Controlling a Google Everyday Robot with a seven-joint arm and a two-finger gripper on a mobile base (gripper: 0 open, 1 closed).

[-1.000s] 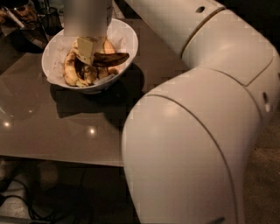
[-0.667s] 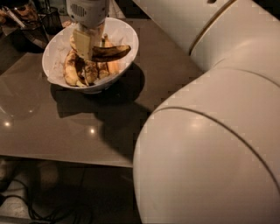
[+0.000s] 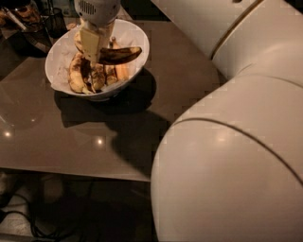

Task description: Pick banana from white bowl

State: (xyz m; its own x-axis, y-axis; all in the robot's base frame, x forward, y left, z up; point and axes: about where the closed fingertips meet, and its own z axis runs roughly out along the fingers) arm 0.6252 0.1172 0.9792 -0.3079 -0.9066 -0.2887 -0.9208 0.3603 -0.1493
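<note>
Nearest the camera, well below and right of the gripper (image 3: 96,56): one white arm (image 3: 227,165), two bulky links of it filling the right side.

Table (image 3: 71,142), one, glossy brown, runs under and beyond the arm. The bowl's shadow falls on it below the gripper.

White bowl (image 3: 102,94), one, sits directly beneath the gripper, with paper lining showing at the left rim.

Gripper: one, hanging down into the bowl from above, fingers clamped together on the banana (image 3: 120,55). That fruit, one, dark brown, juts out level to the gripper's right, its tip up near the bowl's rim.

Change: a second ago the banana lay lower among the others, with the gripper pressed down over it. Now it rides higher and apart from the pile. Judgement: grasp made, lift begun, and the fruit is not yet clear of the bowl.

Yellower bananas (image 3: 75,75) below and left of the gripper: about four, but they overlap, so the count is unsure.

Beyond the gripper, upper left: dark clutter (image 3: 28,14), items not distinguishable.
</note>
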